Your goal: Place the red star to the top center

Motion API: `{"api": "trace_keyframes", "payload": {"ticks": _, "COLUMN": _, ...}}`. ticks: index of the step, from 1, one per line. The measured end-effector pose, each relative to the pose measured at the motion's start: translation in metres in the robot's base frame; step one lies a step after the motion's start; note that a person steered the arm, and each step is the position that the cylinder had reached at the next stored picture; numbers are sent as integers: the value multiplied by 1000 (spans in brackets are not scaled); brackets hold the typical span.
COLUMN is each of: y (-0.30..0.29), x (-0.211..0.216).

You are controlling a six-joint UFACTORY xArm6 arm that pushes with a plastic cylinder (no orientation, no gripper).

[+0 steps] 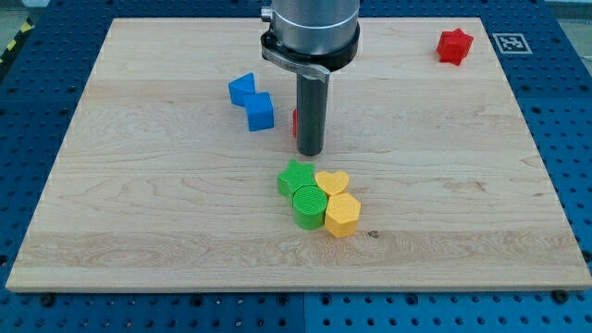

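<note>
The red star (454, 45) lies near the board's top right corner. My tip (310, 151) stands near the board's middle, far to the lower left of the star. The rod hides most of the red cylinder (295, 122), of which only a sliver shows at the rod's left edge. The tip is just above the green star (295, 176).
Two blue blocks (252, 101) lie to the left of the rod. Below the tip sits a cluster: green star, green cylinder (309, 207), yellow heart (331, 181) and yellow hexagon (342, 215). The wooden board (139, 222) lies on a blue pegboard table.
</note>
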State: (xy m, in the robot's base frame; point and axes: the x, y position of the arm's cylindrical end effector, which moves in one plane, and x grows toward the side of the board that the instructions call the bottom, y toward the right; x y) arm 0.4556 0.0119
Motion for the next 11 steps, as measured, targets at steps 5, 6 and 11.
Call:
{"api": "trace_keyframes", "payload": {"ticks": 5, "y": 115, "x": 2}}
{"api": "trace_keyframes", "payload": {"ticks": 6, "y": 170, "x": -62}}
{"api": "trace_keyframes", "payload": {"ticks": 11, "y": 143, "x": -193}}
